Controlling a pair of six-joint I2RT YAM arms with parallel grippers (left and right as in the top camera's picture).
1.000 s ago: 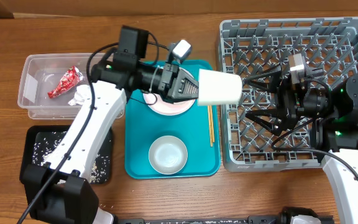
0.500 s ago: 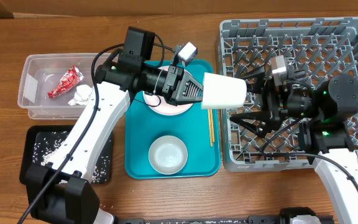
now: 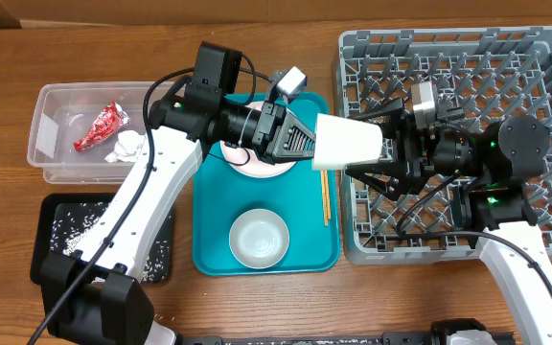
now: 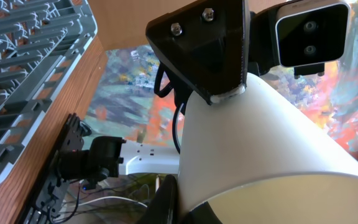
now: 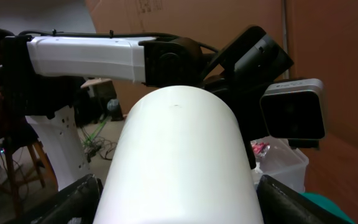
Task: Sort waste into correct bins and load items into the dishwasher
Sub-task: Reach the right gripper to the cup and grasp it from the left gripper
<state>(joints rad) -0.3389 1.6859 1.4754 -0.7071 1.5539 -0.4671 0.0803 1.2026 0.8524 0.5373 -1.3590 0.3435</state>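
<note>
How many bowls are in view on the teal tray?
1. A pale bowl sits at the near end of the teal tray. The left arm covers the far end over the pink plate, so another may be hidden.

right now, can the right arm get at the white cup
Probably yes: the left pincer holds the white cup out sideways in the air, and the open right pincer flanks its closed end with nothing between.
</note>
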